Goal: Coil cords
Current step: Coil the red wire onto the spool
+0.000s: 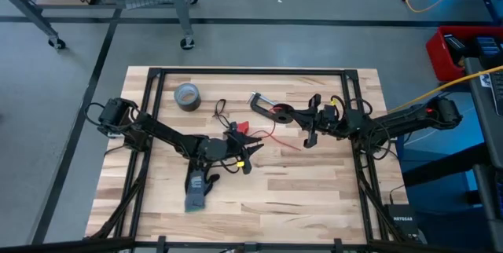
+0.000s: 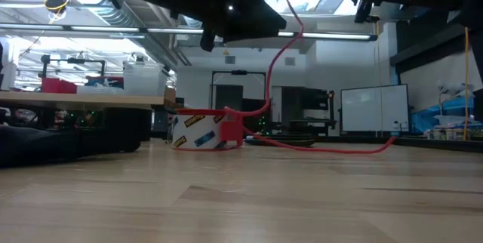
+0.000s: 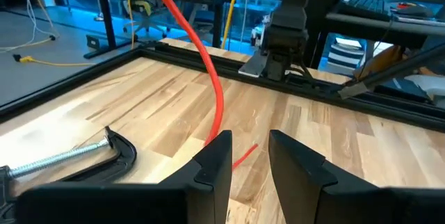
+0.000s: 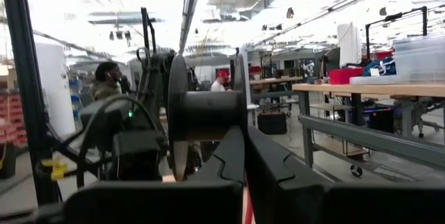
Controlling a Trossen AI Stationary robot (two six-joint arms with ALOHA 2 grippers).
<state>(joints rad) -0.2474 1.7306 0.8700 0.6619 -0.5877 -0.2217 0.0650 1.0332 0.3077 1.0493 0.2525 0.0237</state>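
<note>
High view: thin red flexible cord (image 1: 271,133) lies at the light wooden table (image 1: 314,198) centre, between both tools. Left tool (image 1: 250,157) just left of it, right tool (image 1: 311,123) at 3 o'clock.
Left wrist view: left tool (image 3: 250,158) parted, empty, cord (image 3: 208,71) alongside.
Right wrist view: right tool (image 4: 245,156) closed, pinching the black spool.

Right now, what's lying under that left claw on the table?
A red cord runs under the left claw toward a C-clamp. A grey glove lies beside it. The arm hides whatever is directly beneath.
</note>
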